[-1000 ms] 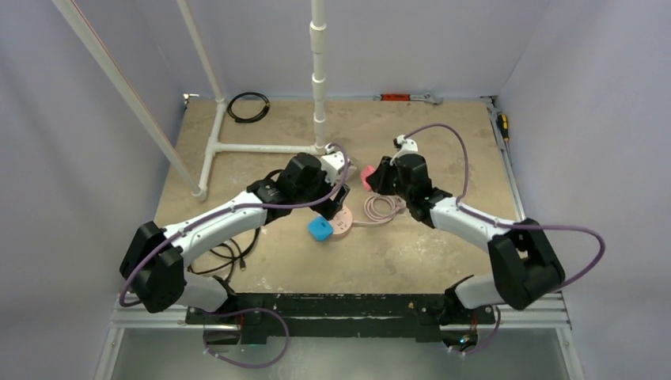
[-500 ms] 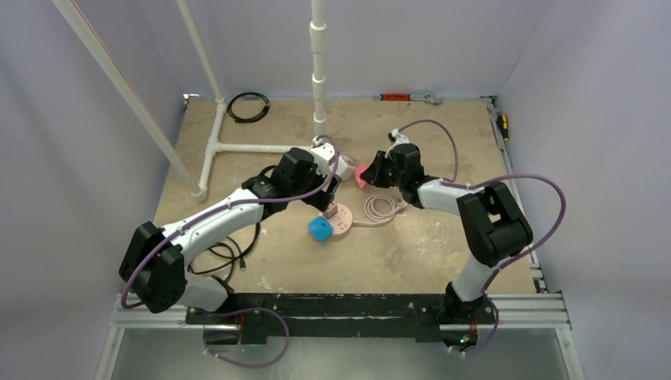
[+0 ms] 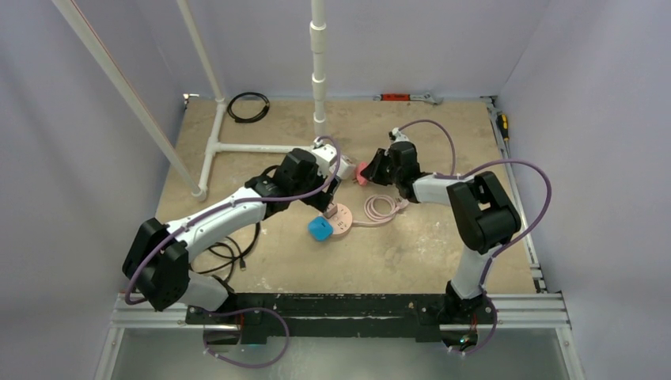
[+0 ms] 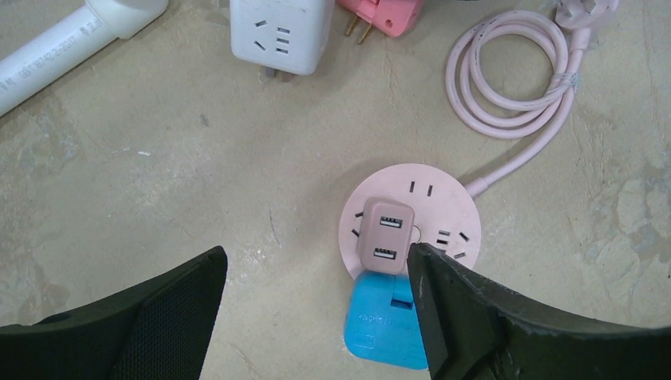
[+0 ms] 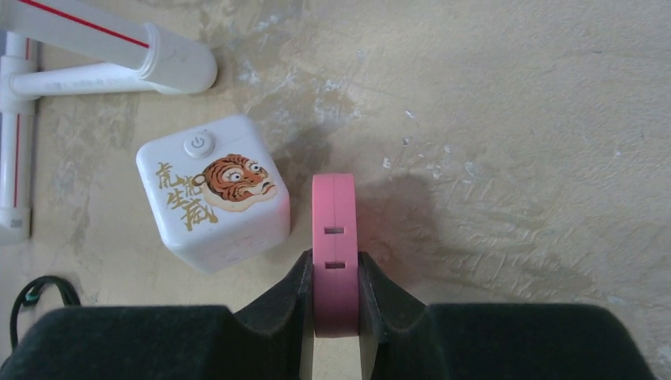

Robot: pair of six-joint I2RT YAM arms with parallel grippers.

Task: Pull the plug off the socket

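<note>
left wrist: blue plug at socket rim, fingers spread.

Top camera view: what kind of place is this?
Probably a robotics lab test cell rather than a home or workshop: a worn tan table boxed in by plain pale walls, with a white PVC pipe frame standing on it.
</note>
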